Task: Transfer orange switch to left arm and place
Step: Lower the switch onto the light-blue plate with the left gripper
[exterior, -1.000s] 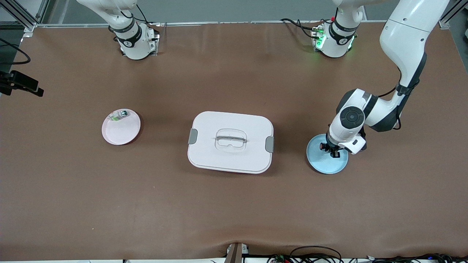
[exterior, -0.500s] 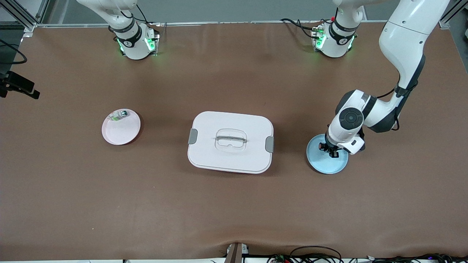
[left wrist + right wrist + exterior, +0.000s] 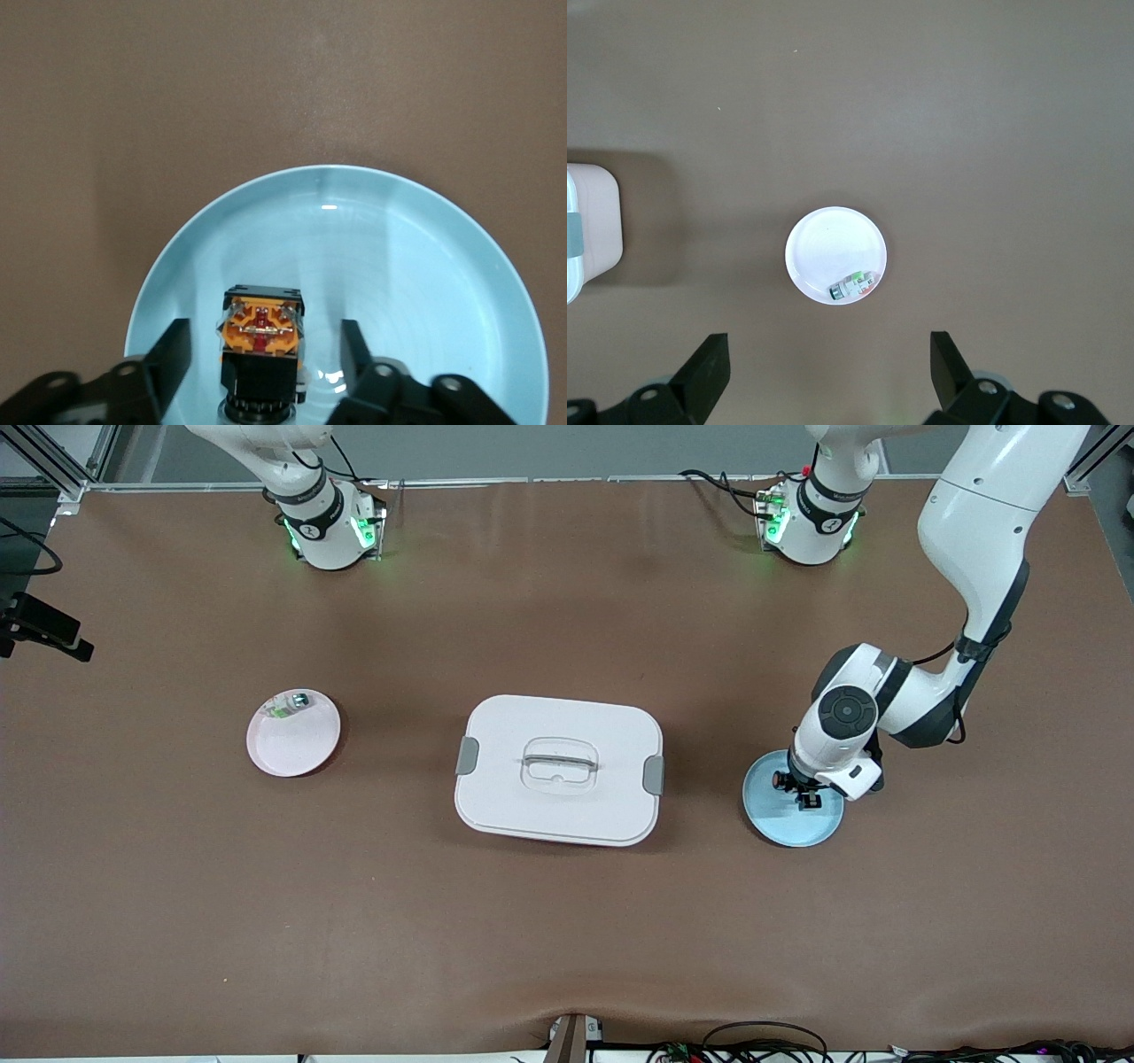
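The orange switch [image 3: 260, 332], a small black block with an orange face, stands on the blue plate [image 3: 425, 266] toward the left arm's end of the table. My left gripper [image 3: 264, 336] is low over that plate [image 3: 797, 828] and open. One finger [image 3: 173, 350] stands on each side of the switch, with a gap between each and it. In the front view the left gripper [image 3: 808, 799] hides most of the switch. My right gripper [image 3: 828, 354] is open and empty, high over the table by the pink plate [image 3: 824, 243]. The white box [image 3: 558, 726] sits between the two plates.
The pink plate [image 3: 297, 748] toward the right arm's end holds a pale whitish-green part [image 3: 288, 707]. The box has grey latches at both ends and a clear handle on its lid. Its edge [image 3: 589, 221] shows in the right wrist view.
My left gripper's fingers have parted from the orange switch, which now stands free on the blue plate. The left arm shifted only slightly.
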`<move>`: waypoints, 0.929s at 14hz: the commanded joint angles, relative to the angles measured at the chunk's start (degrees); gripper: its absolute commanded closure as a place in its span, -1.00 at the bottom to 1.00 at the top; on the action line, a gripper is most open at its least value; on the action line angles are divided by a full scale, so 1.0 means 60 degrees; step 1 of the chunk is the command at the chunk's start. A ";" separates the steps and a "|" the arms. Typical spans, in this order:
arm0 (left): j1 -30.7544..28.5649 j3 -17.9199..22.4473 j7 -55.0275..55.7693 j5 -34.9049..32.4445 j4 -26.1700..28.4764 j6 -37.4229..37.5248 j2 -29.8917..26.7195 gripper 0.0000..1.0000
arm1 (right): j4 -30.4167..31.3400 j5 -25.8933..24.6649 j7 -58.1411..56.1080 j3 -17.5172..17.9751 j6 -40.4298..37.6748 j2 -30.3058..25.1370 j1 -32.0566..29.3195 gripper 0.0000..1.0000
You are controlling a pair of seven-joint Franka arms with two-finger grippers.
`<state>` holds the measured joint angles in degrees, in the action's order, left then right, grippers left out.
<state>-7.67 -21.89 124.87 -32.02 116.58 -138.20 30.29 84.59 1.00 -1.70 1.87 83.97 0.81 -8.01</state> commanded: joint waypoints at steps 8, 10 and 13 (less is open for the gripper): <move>-0.0143 -0.0028 0.0135 0.0035 -0.1119 0.0739 -0.0010 -1.00 | 0.0009 0.0082 0.0063 0.0025 -0.0109 -0.0121 -0.0100 -1.00; -0.0538 -0.0174 0.0004 0.0428 -0.1090 0.0812 -0.0257 -1.00 | 0.0009 0.0082 0.0063 0.0025 -0.0109 -0.0121 -0.0100 -1.00; -0.0553 -0.0175 -0.1628 0.1318 -0.0754 0.0739 -0.0565 -1.00 | 0.0009 0.0082 0.0078 0.0025 -0.0240 -0.0121 -0.0085 -1.00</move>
<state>-10.65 -22.32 121.68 -28.54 109.93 -134.51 29.69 84.59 1.00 -1.70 1.72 83.69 0.81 -8.06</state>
